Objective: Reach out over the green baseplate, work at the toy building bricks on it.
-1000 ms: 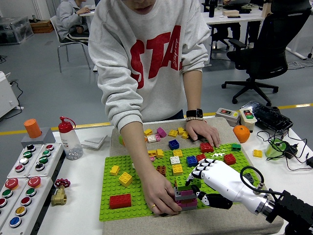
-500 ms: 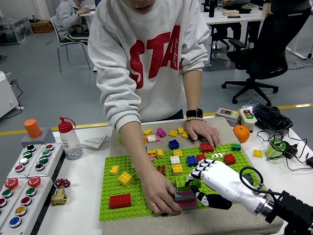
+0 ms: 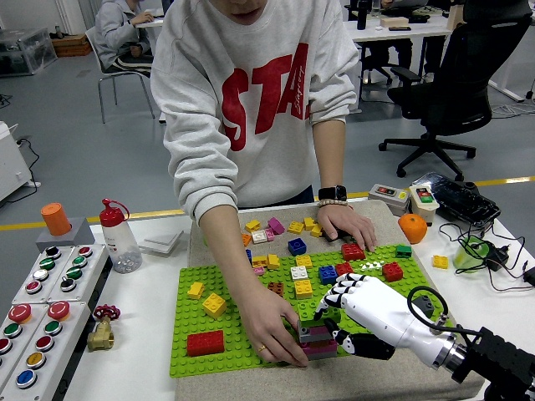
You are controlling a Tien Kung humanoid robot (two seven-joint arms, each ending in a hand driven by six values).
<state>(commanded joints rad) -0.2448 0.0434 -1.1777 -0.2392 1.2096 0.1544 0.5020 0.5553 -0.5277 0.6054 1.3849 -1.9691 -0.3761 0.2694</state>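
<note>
Many bright bricks (image 3: 302, 289) on green baseplate (image 3: 194, 344)

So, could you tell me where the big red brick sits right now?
In the head view, the big red brick sits on the green baseplate's near-left corner, left of the person's hand.

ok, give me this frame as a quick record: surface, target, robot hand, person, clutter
surface: green baseplate on a beige mat, white table
target: small stacked brick block, grey, pink and dark layers, near front edge of baseplate
right robot hand: white, fingers curled at the block's right side; firm grasp cannot be confirmed
left robot hand: not in view
person: one hand holds the block from the left, other hand rests flat at the baseplate's far edge
clutter: red brick, yellow brick, button panel, red-capped bottle
</note>
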